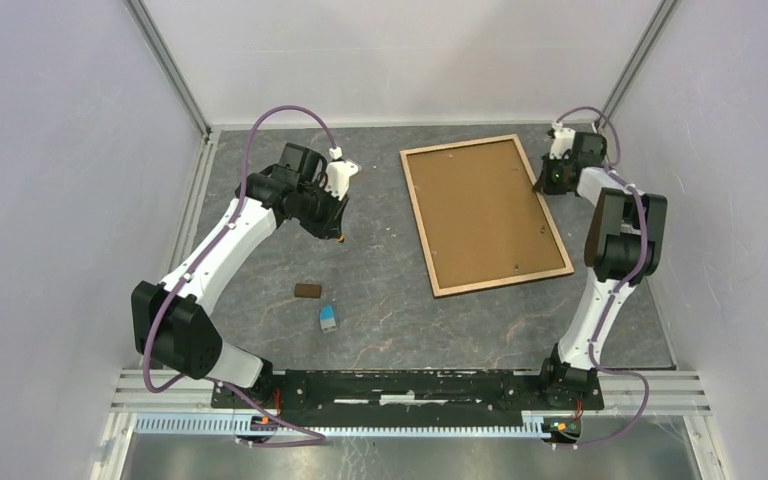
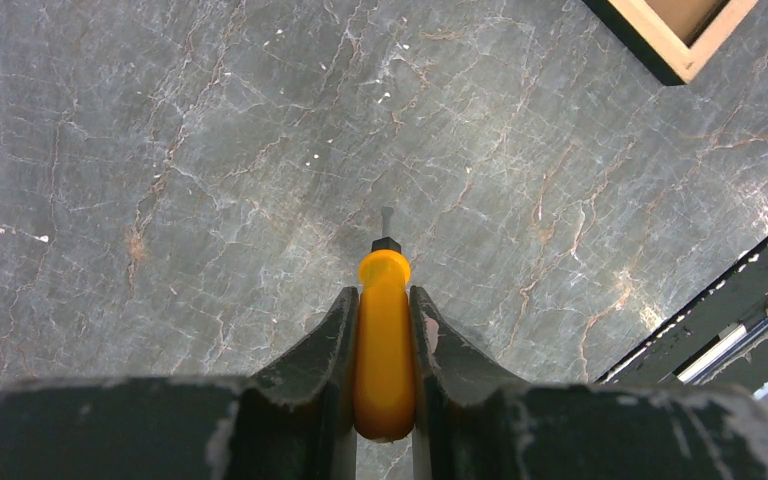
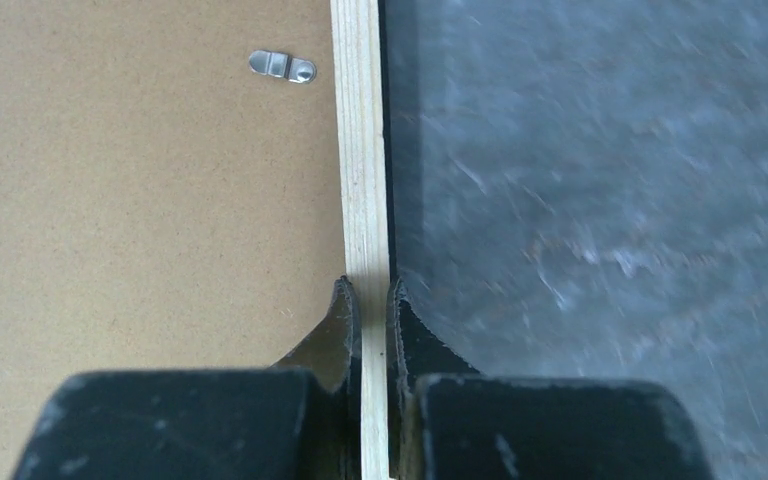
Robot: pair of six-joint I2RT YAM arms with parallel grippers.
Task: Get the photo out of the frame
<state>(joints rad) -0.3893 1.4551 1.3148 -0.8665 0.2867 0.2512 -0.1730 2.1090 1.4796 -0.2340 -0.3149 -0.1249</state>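
The frame [image 1: 458,145] lies face-down, backing board [image 1: 480,210] still in, photo unseen: removal barely begun. The right claw [image 3: 370,295] pinches its wooden rim; the left claw [image 2: 385,300] clamps an orange-handled screwdriver [image 2: 384,345].

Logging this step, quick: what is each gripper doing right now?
Left gripper: closed on the orange-handled tool.
Right gripper: closed on the frame, at its light wood rim.
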